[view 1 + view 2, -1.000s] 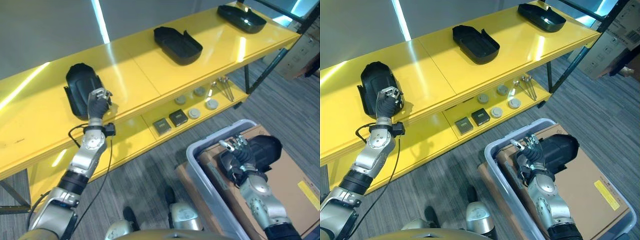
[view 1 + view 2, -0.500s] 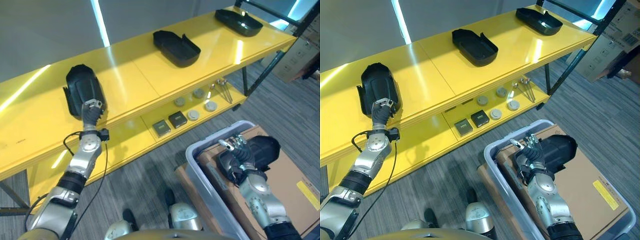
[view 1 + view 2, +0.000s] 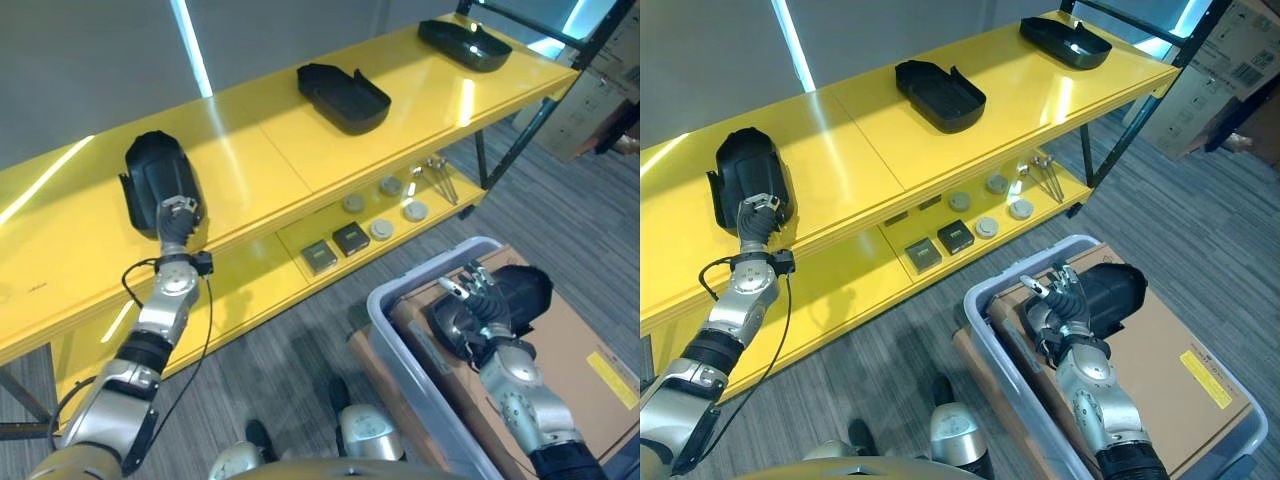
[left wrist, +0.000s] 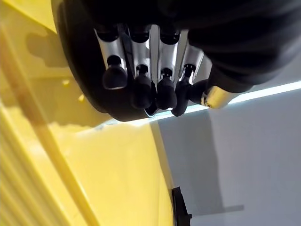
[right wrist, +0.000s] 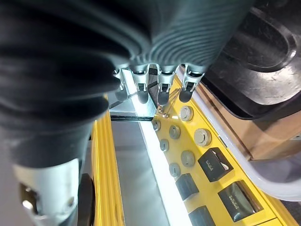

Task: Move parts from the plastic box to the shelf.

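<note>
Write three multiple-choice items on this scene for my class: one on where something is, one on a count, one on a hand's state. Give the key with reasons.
1. Where does the black part near the right hand lie?
A. On the floor
B. On cardboard inside the grey plastic box
C. On the lower shelf

2. How many black parts sit on the yellow top shelf?
A. One
B. Three
C. Five

3. What is the left hand doing?
A. Its fingers rest open against the leftmost black part
B. It is carrying a silver disc
C. It hangs beside the box

Key: 1 B, the part lies on brown cardboard within the box's rim. 2 B, three parts are spaced along the shelf. 3 A, its wrist view shows uncurled fingers against the part.
</note>
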Robot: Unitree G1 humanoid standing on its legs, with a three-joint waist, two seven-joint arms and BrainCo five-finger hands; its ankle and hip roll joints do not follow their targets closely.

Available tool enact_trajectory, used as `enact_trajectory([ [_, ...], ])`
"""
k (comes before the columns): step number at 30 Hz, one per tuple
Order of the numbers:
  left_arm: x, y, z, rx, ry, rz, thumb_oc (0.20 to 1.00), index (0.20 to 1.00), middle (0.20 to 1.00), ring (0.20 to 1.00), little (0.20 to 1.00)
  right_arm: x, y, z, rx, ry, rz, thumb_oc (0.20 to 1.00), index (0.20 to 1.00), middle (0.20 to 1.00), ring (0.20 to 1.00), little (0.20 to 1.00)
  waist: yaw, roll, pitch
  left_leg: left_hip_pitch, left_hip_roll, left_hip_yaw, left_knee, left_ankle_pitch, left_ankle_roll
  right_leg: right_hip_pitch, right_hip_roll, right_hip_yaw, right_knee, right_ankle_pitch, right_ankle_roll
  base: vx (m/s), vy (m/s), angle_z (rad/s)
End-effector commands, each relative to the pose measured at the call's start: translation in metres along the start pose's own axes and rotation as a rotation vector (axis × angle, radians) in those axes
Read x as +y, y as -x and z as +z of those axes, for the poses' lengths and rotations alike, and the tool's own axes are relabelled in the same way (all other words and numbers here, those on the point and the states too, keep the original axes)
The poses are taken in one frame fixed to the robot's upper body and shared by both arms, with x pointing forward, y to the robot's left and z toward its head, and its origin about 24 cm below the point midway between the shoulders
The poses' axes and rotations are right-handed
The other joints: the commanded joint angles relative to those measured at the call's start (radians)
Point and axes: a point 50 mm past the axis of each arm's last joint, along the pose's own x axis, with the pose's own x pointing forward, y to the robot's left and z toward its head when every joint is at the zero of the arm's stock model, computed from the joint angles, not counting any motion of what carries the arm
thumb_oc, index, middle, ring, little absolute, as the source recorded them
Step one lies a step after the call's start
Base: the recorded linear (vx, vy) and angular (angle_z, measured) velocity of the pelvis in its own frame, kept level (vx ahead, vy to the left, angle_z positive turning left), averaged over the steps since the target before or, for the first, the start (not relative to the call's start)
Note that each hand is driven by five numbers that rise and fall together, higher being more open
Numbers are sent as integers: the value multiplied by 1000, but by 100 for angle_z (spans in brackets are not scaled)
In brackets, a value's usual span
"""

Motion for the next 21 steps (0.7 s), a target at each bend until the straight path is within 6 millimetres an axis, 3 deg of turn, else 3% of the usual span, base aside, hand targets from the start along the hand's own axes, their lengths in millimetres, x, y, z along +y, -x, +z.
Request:
enact_trajectory([
  [1, 4, -16, 23, -101, 1, 24, 200, 200, 200, 200, 200, 2, -3, 19, -73, 42, 74, 1000, 1000, 1000, 1000, 1000, 2, -5, -66, -118, 76, -9, 139, 10, -23, -46, -37, -17, 130, -95, 63, 0, 0, 0],
  [7, -1, -16, 21, -82, -6, 19, 200, 200, 200, 200, 200, 5, -4, 20, -80, 45, 78, 1000, 1000, 1000, 1000, 1000, 1, -5, -66, -119, 74, -8, 140, 11, -23, -47, -36, -17, 129, -93, 63, 0, 0, 0],
  [21, 10, -26, 14, 2, -1, 96, 200, 200, 200, 200, 200, 6, -7, 20, -70, 50, 83, 1000, 1000, 1000, 1000, 1000, -6, -8, -76, -119, 74, -9, 144, 13, -24, -41, -35, -19, 131, -94, 62, 0, 0, 0],
])
